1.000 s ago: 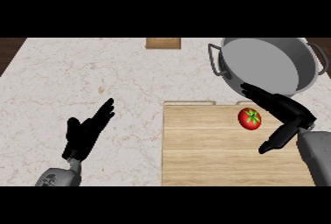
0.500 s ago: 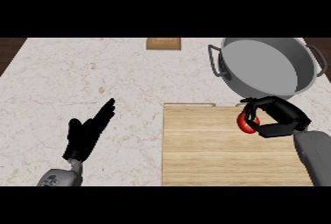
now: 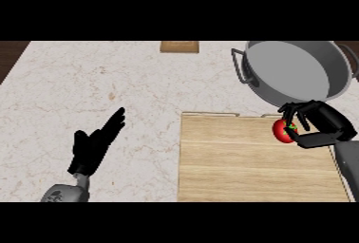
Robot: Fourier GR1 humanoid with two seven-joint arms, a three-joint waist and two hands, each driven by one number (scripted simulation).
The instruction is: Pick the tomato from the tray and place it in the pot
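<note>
A pale, veined marble counter (image 3: 105, 85) fills the view, dark brown ground (image 3: 10, 53) beyond its left corner.

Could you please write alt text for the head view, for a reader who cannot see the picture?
The robot's right hand curls round a red tomato at the far right corner of a wooden tray, just beside a grey pot. The left hand rests open at the lower left, over the pale counter.

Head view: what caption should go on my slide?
Right hand curls round the tomato at the tray edge, near the pot.
</note>
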